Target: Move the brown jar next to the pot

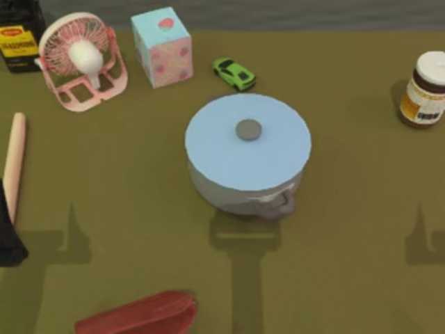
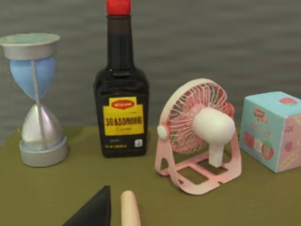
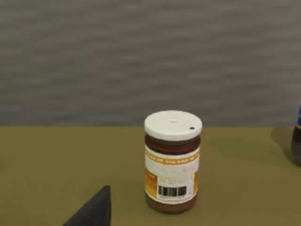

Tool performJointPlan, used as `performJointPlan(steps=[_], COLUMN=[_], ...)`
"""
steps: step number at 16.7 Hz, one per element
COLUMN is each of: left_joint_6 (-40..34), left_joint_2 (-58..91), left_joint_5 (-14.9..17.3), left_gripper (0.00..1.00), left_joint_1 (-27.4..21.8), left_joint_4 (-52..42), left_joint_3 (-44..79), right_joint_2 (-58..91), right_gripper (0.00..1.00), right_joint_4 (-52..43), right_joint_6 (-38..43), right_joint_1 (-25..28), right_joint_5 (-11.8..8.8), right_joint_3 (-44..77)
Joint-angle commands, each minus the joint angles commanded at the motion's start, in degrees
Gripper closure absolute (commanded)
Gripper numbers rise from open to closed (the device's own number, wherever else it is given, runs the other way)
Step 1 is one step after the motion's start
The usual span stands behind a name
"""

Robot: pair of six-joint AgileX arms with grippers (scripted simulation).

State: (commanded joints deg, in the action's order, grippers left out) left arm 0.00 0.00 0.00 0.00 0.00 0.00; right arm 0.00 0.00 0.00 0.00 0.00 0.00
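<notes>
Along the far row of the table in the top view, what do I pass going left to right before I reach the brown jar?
seasoning bottle → pink fan → light-blue carton → green toy car → brown jar, standing upright at the right edge, well apart from the pot.

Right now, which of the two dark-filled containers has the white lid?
The brown jar, at the table's right edge: short, white-lidded. The seasoning bottle, far left, is tall with a red cap.
</notes>
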Motion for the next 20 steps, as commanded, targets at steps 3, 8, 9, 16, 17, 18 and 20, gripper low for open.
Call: performJointPlan(steps=[3,8,9,16,17,18,20], left_joint_6=[0.0,0.0,0.0,0.0,0.0,0.0,0.0], left_joint_2=[0.0,0.0,0.0,0.0,0.0,0.0,0.0], left_joint_5=[0.0,0.0,0.0,0.0,0.0,0.0,0.0], left_gripper=[0.0,0.0,0.0,0.0,0.0,0.0,0.0], left_joint_1=[0.0,0.0,0.0,0.0,0.0,0.0,0.0], left_joint_4=[0.0,0.0,0.0,0.0,0.0,0.0,0.0], left_joint_3=[0.0,0.0,0.0,0.0,0.0,0.0,0.0], right_joint_2=[0.49,10.95,14.43,46.62,52.1,57.7,69.21], right_gripper=[0.0,0.0,0.0,0.0,0.0,0.0,0.0], right_joint_4=[-0.37,-7.23,-9.35,-28.15,-31.3,-34.51,-41.12], right_joint_6=[-0.11,-2.74,-3.68,-12.84,-14.44,-16.08,-19.45], right_joint_1=[-0.03,-0.53,-0.65,-1.43,-1.54,-1.64,-1.86], right_joint_5=[0.01,-0.14,-0.25,-1.65,-1.92,-2.19,-2.77], right_joint_3=[0.33,9.12,12.5,46.55,52.5,58.59,71.11])
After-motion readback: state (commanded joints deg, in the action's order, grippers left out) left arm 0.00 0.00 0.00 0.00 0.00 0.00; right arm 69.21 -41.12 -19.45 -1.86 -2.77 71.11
